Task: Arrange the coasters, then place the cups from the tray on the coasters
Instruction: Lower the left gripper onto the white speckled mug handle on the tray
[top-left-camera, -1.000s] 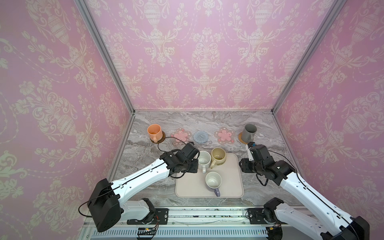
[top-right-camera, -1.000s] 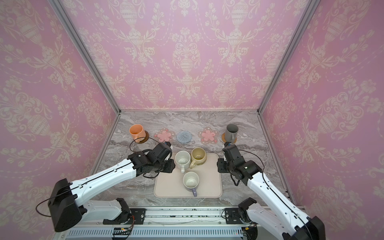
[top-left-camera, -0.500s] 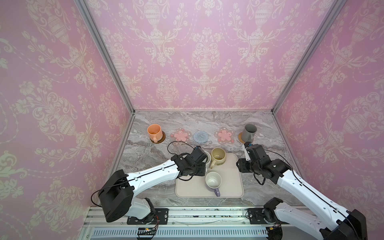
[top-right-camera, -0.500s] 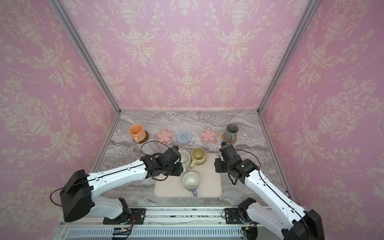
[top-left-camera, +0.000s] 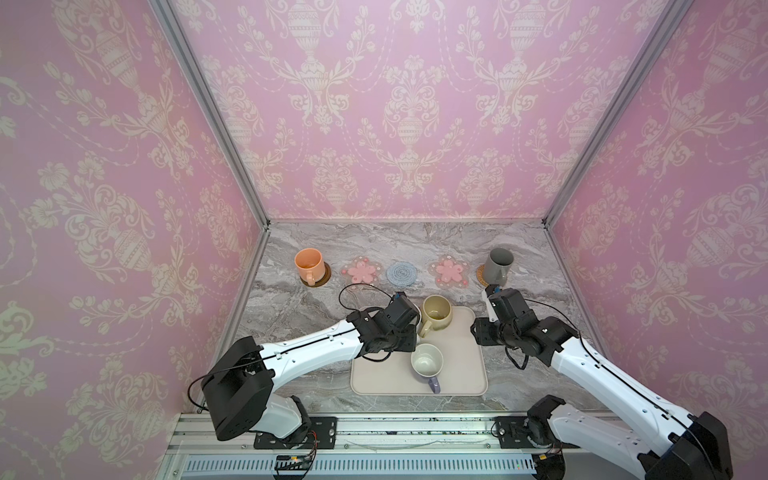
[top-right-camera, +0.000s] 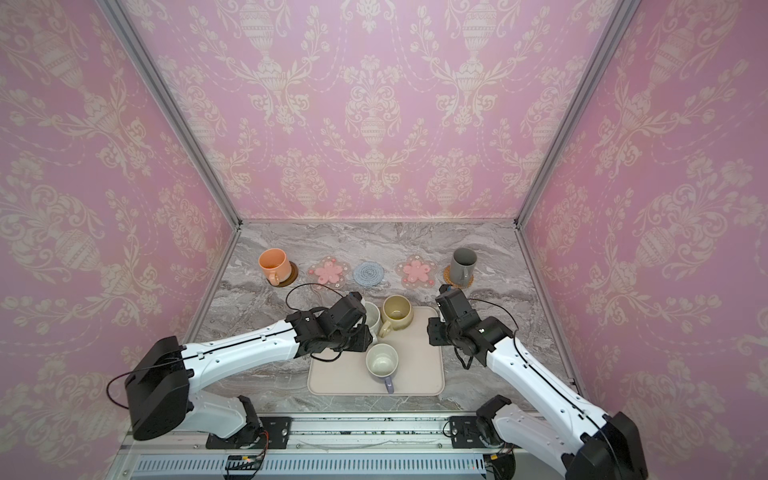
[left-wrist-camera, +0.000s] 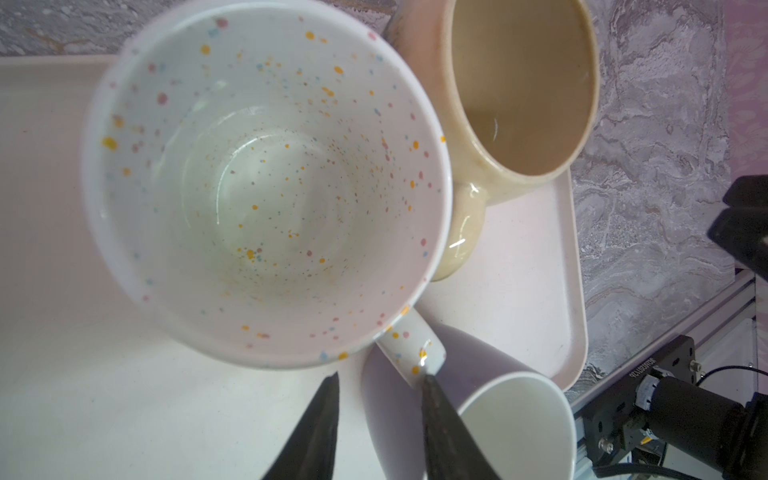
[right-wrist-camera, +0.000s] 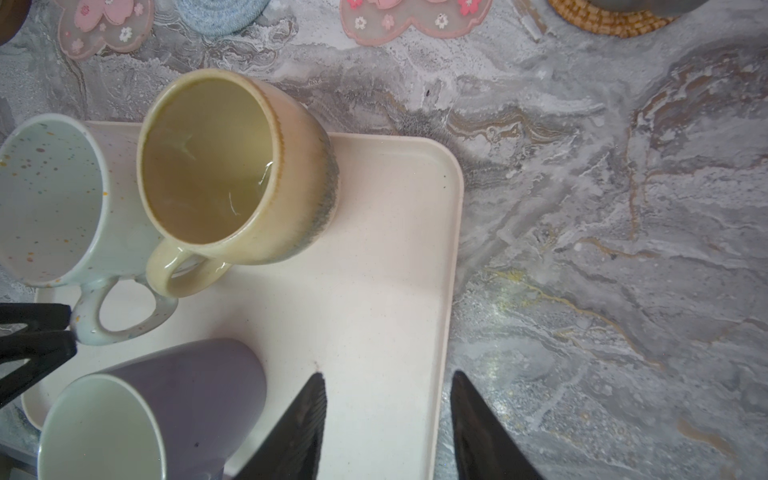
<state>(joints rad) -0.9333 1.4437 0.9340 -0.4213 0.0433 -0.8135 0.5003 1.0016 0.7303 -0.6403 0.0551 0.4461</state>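
Note:
Five coasters line the back: dark brown (top-left-camera: 323, 277) under the orange cup (top-left-camera: 309, 264), pink flower (top-left-camera: 360, 271), blue crocheted (top-left-camera: 402, 273), pink flower (top-left-camera: 449, 270), and rattan (top-left-camera: 481, 276) under the grey cup (top-left-camera: 498, 266). On the tray (top-left-camera: 374, 380) stand the speckled white cup (top-right-camera: 372, 318), beige cup (top-left-camera: 435, 316) and lavender cup (top-left-camera: 427, 361). My left gripper (left-wrist-camera: 380, 376) is open low over the tray, one fingertip (left-wrist-camera: 429, 380) touching the speckled cup's handle (left-wrist-camera: 415, 351). My right gripper (right-wrist-camera: 386, 374) is open, straddling the tray's right rim (right-wrist-camera: 451, 249).
Marble tabletop (top-left-camera: 540, 299) enclosed by pink patterned walls on three sides. The lavender cup sits close beside the left fingers. The metal rail with the arm bases (top-left-camera: 415, 432) runs along the front edge.
My left arm has reached right over the tray until its fingers met the speckled cup's handle. The right arm has shifted slightly left toward the tray's edge.

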